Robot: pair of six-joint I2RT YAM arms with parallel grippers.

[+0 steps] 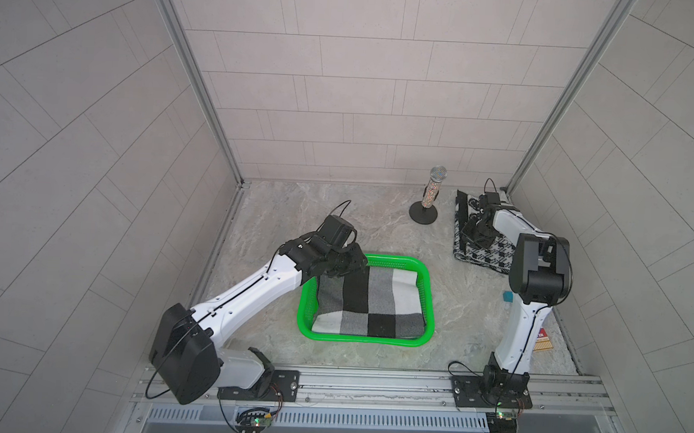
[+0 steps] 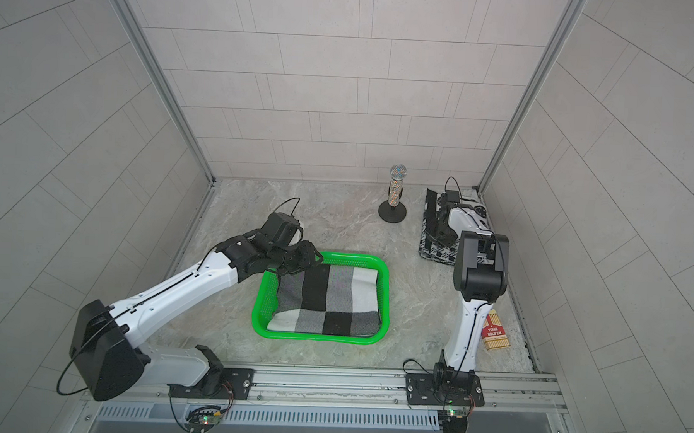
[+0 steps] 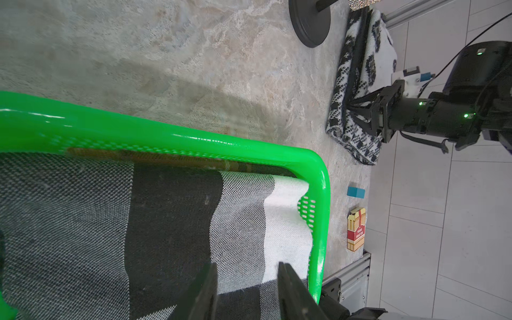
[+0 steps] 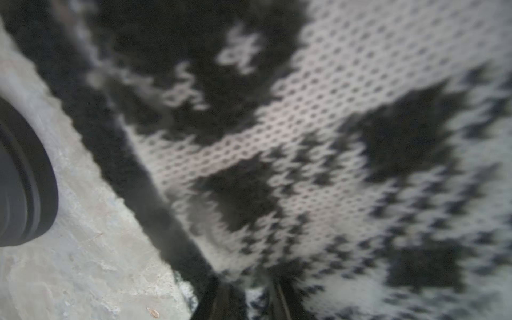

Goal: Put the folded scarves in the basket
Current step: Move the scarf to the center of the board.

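A bright green basket (image 1: 364, 339) (image 2: 324, 337) (image 3: 194, 138) sits mid-table. Inside it lies a folded scarf (image 1: 369, 303) (image 2: 329, 301) (image 3: 166, 221) in grey, black and white checks. My left gripper (image 1: 357, 263) (image 2: 311, 258) (image 3: 246, 288) hovers over the basket's back left corner, open, nothing between its fingers. A second folded scarf (image 1: 492, 256) (image 2: 436, 251) (image 3: 365, 61) (image 4: 332, 110), black-and-white knit, lies at the back right. My right gripper (image 1: 471, 236) (image 2: 433, 235) (image 3: 350, 106) (image 4: 249, 299) presses down onto it, shut on a fold of knit.
A glittery microphone on a round black stand (image 1: 423, 217) (image 2: 392, 213) (image 3: 310, 22) is just left of the knit scarf. A small blue block (image 1: 508, 297) (image 3: 356, 192) and a red card box (image 2: 495, 332) (image 3: 356, 230) lie near the right wall.
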